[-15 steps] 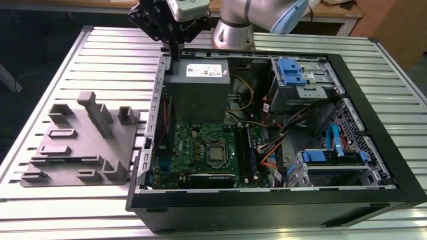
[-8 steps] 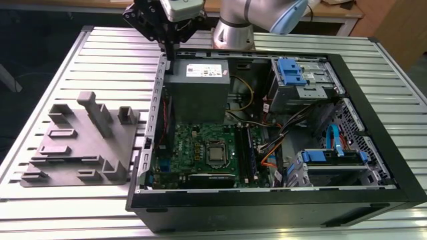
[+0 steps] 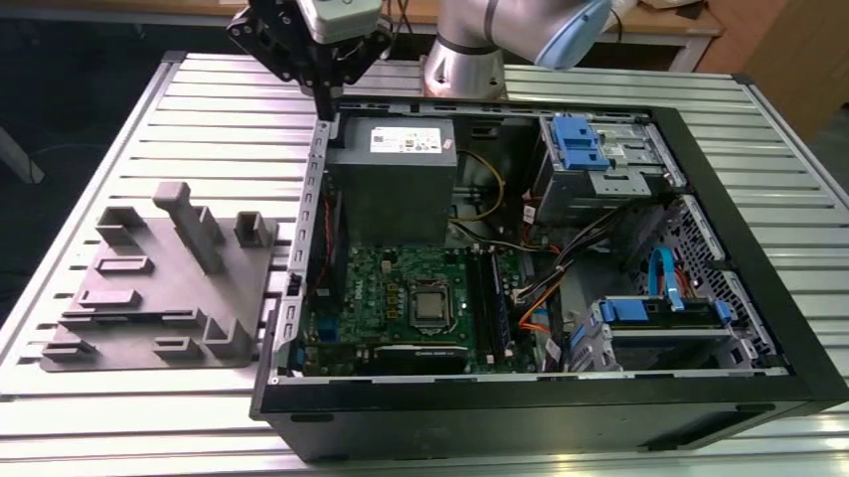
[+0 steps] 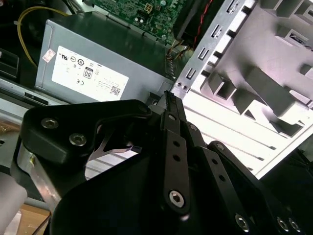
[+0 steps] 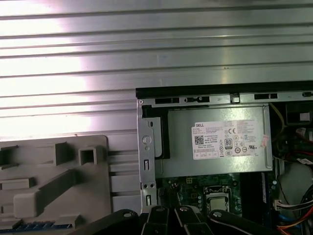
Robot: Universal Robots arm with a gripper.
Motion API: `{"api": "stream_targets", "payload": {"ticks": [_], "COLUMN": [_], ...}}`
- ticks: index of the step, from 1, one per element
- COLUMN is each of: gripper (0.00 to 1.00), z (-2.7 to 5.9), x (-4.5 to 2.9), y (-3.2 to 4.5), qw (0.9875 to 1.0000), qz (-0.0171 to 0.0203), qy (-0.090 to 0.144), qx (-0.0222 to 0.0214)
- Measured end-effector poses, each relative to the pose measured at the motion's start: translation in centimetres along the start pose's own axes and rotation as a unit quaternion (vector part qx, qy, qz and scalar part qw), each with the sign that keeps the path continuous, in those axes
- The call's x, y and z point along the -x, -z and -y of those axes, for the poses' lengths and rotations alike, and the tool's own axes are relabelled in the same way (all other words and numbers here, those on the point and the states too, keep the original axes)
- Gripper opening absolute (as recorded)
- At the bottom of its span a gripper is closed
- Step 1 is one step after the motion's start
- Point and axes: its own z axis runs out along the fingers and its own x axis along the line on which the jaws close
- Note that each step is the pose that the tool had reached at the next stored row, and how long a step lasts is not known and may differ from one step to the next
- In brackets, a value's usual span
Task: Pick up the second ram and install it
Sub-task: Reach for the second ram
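Note:
My gripper (image 3: 324,97) hangs above the open computer case's (image 3: 782,328) rear corner at the exterior view's left. Its fingers (image 4: 175,147) are pressed together, with nothing between them. In the exterior view the fingers point down beside the case wall. The motherboard (image 3: 385,298) lies low in the case, with its long slots (image 3: 494,298) to the right of the silver processor socket (image 3: 431,301).
A grey power supply (image 3: 392,174) sits in the case just below and right of the gripper, and shows in both wrist views (image 4: 93,68) (image 5: 215,142). Drive cages with blue clips (image 3: 584,144) and loose cables (image 3: 558,258) take up the case's right side. The slatted metal table (image 3: 199,129) surrounds everything.

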Motion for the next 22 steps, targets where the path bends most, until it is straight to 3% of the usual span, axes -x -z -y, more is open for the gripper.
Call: {"api": "stream_targets", "payload": {"ticks": [22], "gripper": [0.07], "z": [0.25], "x": [-3.29], "y": [0.02], "qw": [1.0000], "qz": [0.0000], "qy": [0.000], "qx": [0.0000]}}
